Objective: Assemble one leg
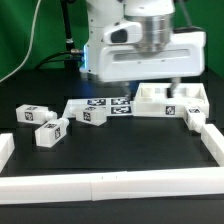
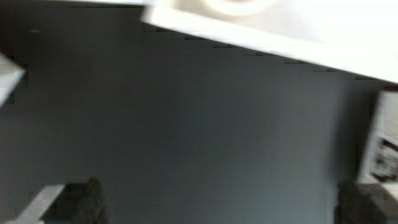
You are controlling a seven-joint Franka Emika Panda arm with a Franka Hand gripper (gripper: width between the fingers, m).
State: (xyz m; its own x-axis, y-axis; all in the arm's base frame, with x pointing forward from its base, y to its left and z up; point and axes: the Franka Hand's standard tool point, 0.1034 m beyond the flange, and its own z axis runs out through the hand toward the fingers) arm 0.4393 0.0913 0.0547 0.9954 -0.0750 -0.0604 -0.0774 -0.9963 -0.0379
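Exterior view finds no leg fitted: the white furniture top (image 1: 170,100) lies right of centre, a tagged leg (image 1: 50,132) lies loose at left on the tabletop (image 1: 110,150), and the gripper (image 2: 222,208) is wide apart and empty, so all assembly remains.

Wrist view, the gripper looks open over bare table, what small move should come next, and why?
Probably ease the gripper toward the loose leg at right and lower it. The gripper is open and holds nothing, only dark table lies between its fingers, and the leg shows just at the picture's border, so it isn't lined up to grasp.
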